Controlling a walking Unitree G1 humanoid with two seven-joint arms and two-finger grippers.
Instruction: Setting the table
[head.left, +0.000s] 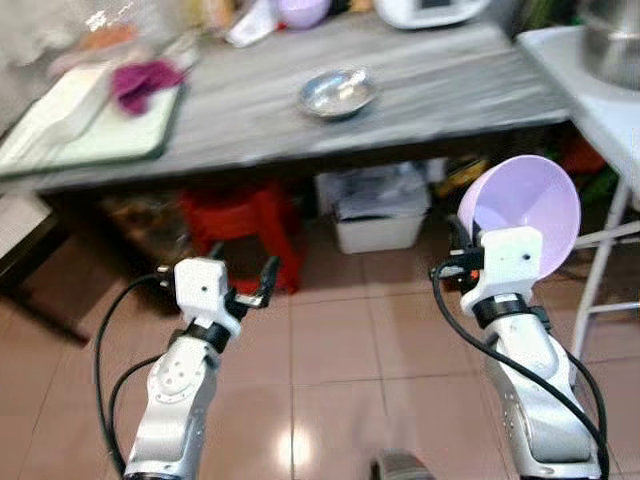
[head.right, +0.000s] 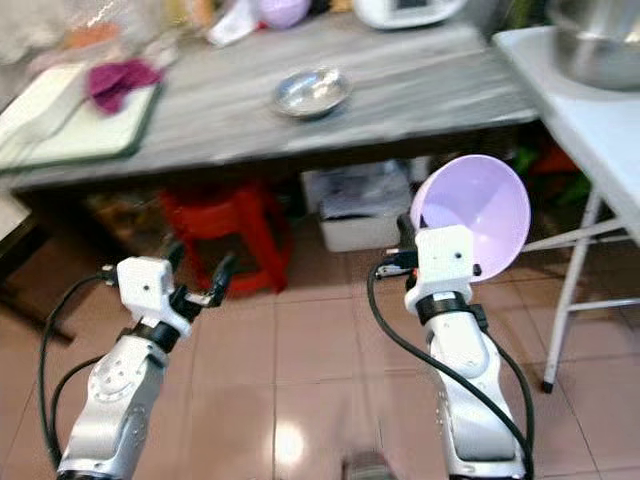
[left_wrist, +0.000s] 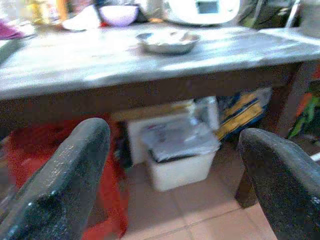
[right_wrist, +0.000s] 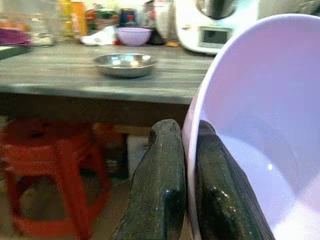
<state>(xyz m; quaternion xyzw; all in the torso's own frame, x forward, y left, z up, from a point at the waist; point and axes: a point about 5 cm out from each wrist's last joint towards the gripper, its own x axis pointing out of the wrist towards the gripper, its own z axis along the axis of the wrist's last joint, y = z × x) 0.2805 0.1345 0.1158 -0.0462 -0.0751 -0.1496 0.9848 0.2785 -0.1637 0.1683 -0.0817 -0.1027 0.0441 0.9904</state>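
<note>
My right gripper (head.left: 463, 250) is shut on the rim of a lilac plastic bowl (head.left: 528, 208), held tilted in the air in front of the grey wooden table (head.left: 430, 95); in the right wrist view both fingers (right_wrist: 160, 190) pinch the bowl's rim (right_wrist: 250, 150). My left gripper (head.left: 243, 272) is open and holds nothing, low in front of the table. A steel bowl (head.left: 338, 92) sits on the table's middle. A second lilac bowl (right_wrist: 134, 35) stands at the table's far edge.
A green cutting board (head.left: 95, 125) with a purple cloth (head.left: 145, 78) lies at the table's left. A white appliance (right_wrist: 212, 25) stands at the back. Under the table are a red stool (head.left: 245, 225) and a white bin (head.left: 380, 215). A white folding table (head.left: 600, 110) is on the right.
</note>
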